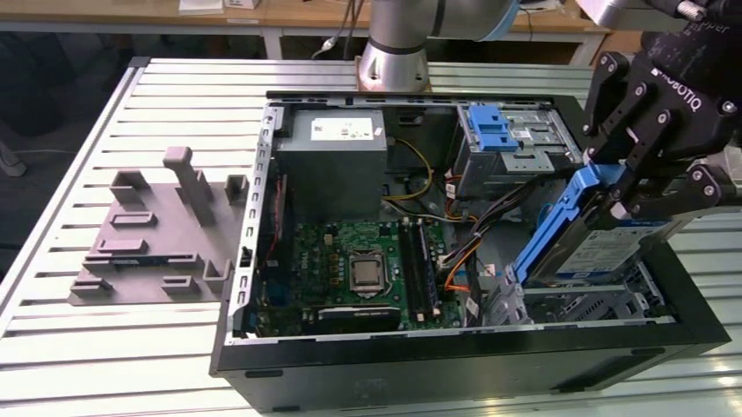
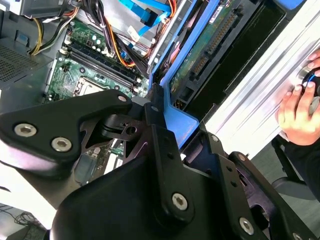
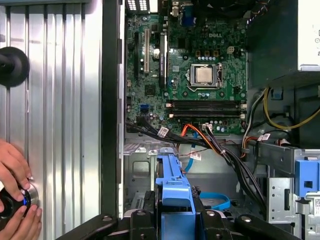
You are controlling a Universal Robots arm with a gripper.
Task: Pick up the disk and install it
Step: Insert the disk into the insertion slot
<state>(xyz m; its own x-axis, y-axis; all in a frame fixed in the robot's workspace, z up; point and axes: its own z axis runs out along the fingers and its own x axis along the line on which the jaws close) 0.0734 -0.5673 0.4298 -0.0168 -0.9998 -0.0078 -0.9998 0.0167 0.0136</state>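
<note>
Jaws: we see them clamped on the disk's blue rail [image 2: 176, 120], with a black finger [image 2: 159, 131] pressed against each side of it.
Gripper [image 1: 626, 198]: it hangs above the case's corner on the exterior view's right, and we see it gripping the raised end of the disk.
Disk [image 1: 600, 252]: it is held in the air and steeply tilted. Its labelled face looks toward the exterior camera. Its lower end dips into the bay [image 1: 592, 300] and its upper end stands above the case wall. We cannot tell whether the lower end touches the bay.
Disk in the first wrist view: the rail [image 3: 175, 192] runs out from between the fingers toward the board.
Cables [image 1: 464, 252]: orange, black and blue strands lie just beside the bay, between it and the board.
Board [image 1: 360, 261]: it is green and lies flat on the case floor, with the bare processor at its middle.
Cage [image 1: 510, 139]: it is metal with a blue latch and sits beyond the disk.
Supply [image 1: 336, 161]: this grey box sits beside the cage.
Case [image 1: 464, 360]: it is black and lies on its side with the open side up.
Table [image 1: 69, 347]: it is made of ribbed metal slats, and a grey fixture [image 1: 151, 230] rests on it well apart from the case.
Hand [image 3: 15, 170]: a person's fingers rest on a round knob [image 3: 27, 197] on the table, outside the case.
</note>
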